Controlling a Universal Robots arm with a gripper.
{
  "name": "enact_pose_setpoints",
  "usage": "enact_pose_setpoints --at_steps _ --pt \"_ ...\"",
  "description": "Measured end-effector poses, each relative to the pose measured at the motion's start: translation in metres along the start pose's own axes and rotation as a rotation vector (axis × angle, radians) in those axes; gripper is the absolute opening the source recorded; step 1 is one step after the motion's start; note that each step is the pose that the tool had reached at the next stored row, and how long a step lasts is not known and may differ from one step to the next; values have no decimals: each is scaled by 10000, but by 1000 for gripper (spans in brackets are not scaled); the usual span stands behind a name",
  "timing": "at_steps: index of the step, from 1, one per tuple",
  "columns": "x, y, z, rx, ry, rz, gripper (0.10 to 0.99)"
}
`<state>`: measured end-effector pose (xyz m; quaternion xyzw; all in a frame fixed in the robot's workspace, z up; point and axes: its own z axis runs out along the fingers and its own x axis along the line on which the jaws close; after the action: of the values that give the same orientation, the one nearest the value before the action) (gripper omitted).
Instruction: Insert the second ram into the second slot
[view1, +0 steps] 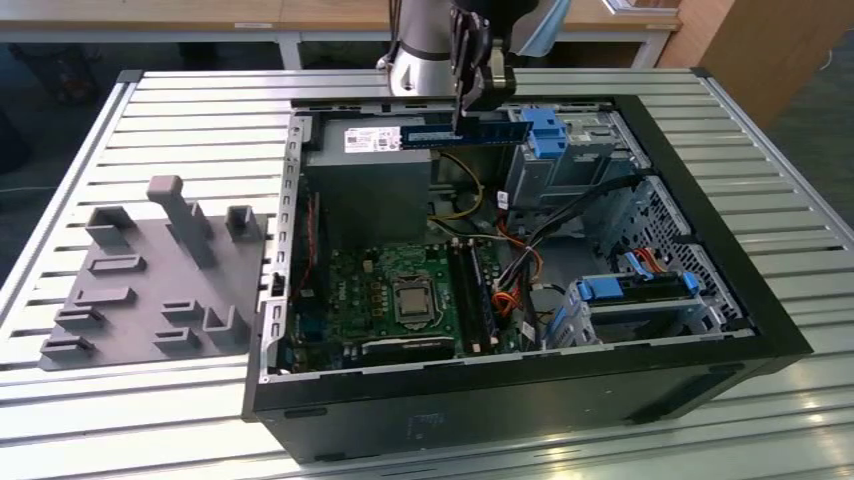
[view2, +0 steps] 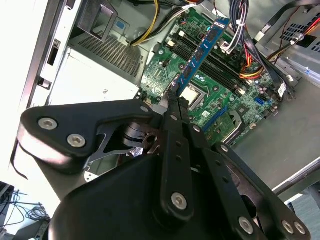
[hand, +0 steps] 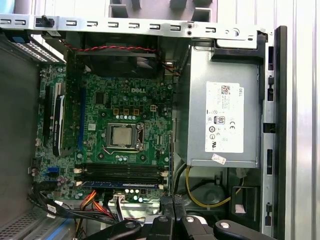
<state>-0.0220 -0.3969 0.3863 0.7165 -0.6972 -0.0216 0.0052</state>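
Black and matt, studded with round silver screw heads, the angular linkage gripper is clamped tight on the thin blue circuit-board stick, the second ram. The stick's dark chips and small pale label run away from the fingertips. In the exterior view the second ram is held level in the air over the labelled end of the grey sheet-metal power supply box, not seated in any slot.

Beside the power supply lies the green motherboard, densely dotted with small components. It carries a square silver processor socket, and beyond that, further from the power supply, the long, narrow black memory slots. A yellow cable curls out next to the power supply, and a bundle of orange and red wires lies on the motherboard's side away from it.

Around the power supply stands the open black computer case, boxy, with perforated metal walls. Blue plastic drive latches sit on the exterior view's right of the power supply. The case rests on a ribbed silver aluminium table. Outside the case, on the exterior view's left of the power supply, is a flat grey plastic fixture with upright blocks.
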Motion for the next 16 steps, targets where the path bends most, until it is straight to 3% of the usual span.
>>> enact_pose_setpoints --at_steps 16 --pt "14 0 0 3 -4 120 118"
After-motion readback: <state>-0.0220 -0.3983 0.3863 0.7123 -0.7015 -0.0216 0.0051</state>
